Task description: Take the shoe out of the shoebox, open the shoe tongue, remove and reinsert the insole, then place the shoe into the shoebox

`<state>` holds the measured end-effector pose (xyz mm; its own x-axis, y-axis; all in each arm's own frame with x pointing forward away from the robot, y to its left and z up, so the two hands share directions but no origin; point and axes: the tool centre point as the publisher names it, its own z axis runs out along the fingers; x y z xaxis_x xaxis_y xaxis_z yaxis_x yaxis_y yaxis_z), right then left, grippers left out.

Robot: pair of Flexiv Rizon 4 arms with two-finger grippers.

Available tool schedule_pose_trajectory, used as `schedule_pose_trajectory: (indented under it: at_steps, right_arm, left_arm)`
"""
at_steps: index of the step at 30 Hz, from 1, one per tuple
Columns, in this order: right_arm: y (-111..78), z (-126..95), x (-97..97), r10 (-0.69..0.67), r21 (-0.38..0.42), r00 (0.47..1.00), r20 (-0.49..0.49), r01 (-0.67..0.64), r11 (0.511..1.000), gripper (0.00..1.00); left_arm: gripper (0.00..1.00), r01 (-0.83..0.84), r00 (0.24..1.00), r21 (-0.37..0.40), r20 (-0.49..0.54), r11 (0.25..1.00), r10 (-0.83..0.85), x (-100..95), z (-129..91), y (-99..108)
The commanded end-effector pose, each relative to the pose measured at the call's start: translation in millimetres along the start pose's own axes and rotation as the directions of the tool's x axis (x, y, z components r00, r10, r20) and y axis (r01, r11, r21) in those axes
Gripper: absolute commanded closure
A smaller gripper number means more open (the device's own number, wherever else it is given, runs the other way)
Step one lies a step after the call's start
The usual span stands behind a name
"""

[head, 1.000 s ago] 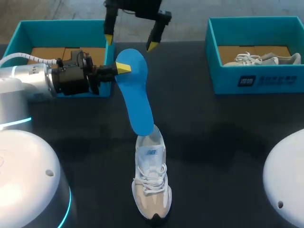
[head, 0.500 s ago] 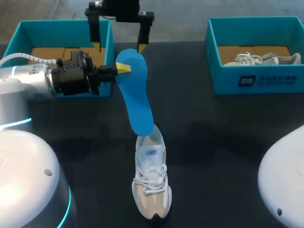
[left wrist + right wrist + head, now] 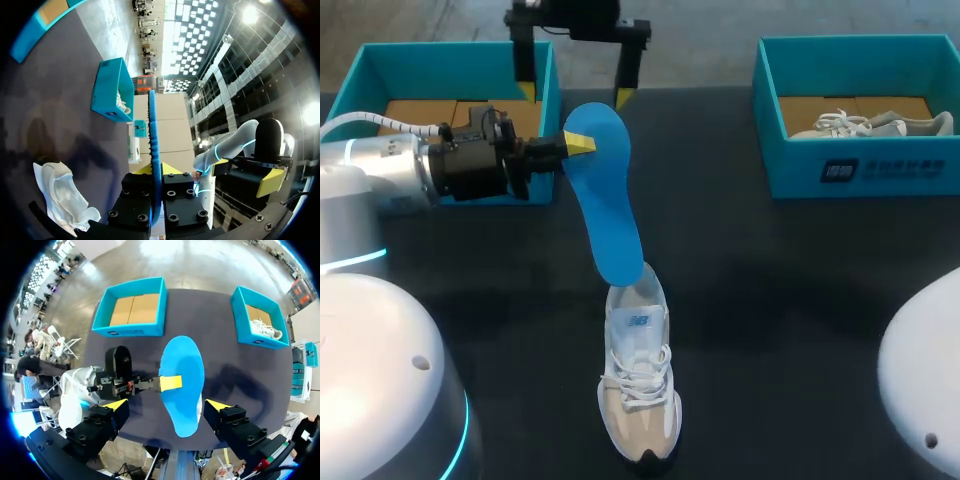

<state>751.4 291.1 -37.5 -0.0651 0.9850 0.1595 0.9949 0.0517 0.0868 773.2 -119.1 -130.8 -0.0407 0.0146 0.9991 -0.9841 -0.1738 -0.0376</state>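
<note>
Hanging open over the insole (image 3: pixel 605 190), right tool (image 3: pixel 574 95) is beside left shoebox (image 3: pixel 455 65).

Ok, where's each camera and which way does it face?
Head: above and behind, facing down on the table; left gripper holds the insole, right gripper open by it.
Left wrist: on left arm, facing across toward the right box; left gripper clamps the insole.
Right wrist: on right arm, facing straight down; right gripper open, insole ahead.
Shared: all show the insole.
</note>
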Motion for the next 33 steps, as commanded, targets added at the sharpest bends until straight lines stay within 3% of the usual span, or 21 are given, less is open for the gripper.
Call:
schedule_pose_trajectory:
  at_steps: [1,14,33]
  right_arm:
    - [-8.1,2.5,-38.4,0.004,-0.034,0.969,-0.246,-0.012,0.999,0.0]
    - [-11.2,3.4,-88.7,0.005,-0.051,0.847,-0.532,-0.038,0.998,0.0]
    - [-13.8,20.7,-112.6,-0.033,-0.073,0.653,-0.757,-0.033,0.997,0.0]
  left_arm:
    - [1.0,0.0,1.0,-0.001,0.004,1.0,0.0,-0.2,0.2,0.1]
    - [1.0,0.0,1.0,-0.001,0.004,1.0,0.0,-0.2,0.2,0.1]
    - [1.0,0.0,1.0,-0.001,0.004,1.0,0.0,-0.2,0.2,0.1]
